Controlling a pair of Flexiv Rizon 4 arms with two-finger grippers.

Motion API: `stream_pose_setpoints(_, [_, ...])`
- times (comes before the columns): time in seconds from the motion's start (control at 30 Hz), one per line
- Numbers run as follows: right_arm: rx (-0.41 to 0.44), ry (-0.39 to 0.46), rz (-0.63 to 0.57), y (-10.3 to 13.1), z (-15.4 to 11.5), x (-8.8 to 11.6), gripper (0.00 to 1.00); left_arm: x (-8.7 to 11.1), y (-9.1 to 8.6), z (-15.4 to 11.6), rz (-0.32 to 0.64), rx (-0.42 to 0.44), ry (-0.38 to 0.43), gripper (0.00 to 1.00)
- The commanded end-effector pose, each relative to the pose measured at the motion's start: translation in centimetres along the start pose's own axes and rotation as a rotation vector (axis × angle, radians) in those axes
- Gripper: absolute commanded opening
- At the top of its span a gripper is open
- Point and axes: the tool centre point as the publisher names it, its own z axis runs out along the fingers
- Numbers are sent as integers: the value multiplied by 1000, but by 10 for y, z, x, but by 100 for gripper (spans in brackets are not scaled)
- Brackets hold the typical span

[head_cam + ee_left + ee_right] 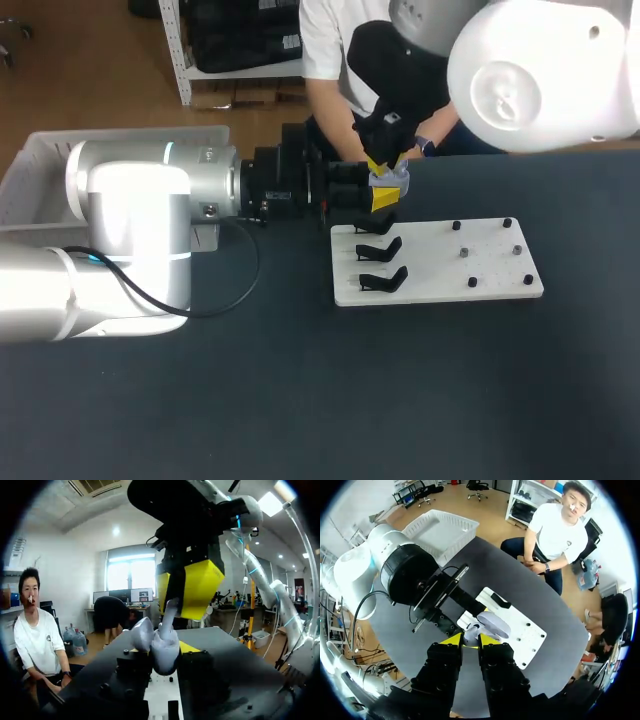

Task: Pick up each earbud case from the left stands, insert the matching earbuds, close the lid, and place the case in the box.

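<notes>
We are working the insertion step. Our left hand (372, 190) is clenching the earbud case (161, 647) from two sides. It is holding the case above the counter (300, 400), just past the far edge of the white board (440, 288), with the lid (142, 632) tipped open. Our right hand (470, 640) is hanging straight over it, tips pinched narrowly on what we are taking for an earbud (170, 614). Whether the earbud's lower end is touching the case's well or only nearing it, we cannot tell.

To do this well, we are judging that the earbud should go down slowly along the well's own axis while the left hand is giving a firm, level seat. The right hand should let go only once the earbud is seated. The open lid is standing just beside the right tips, so a sideways drift could knock it.

For room, the three black stands (380, 252) are sitting near the hands, so lifting before travelling looks wise. The box (25, 175) is sitting well apart at the left, beyond the left arm's bulk. Open counter is lying on the near side of the board.
</notes>
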Motion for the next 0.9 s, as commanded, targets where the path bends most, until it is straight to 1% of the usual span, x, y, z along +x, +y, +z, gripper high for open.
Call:
stream_pose_setpoints(0.03, [4, 2, 2, 0, 1, -1, 0, 1, -1, 0, 3, -5, -4, 0])
stream_pose_setpoints(0.43, [15, 11, 11, -5, 5, 1, 0, 1, -1, 0, 3, -5, -4, 0])
stream_pose_setpoints(0.9, [19, 17, 10, -5, 7, 0, 0, 1, -1, 0, 3, -5, -4, 0])
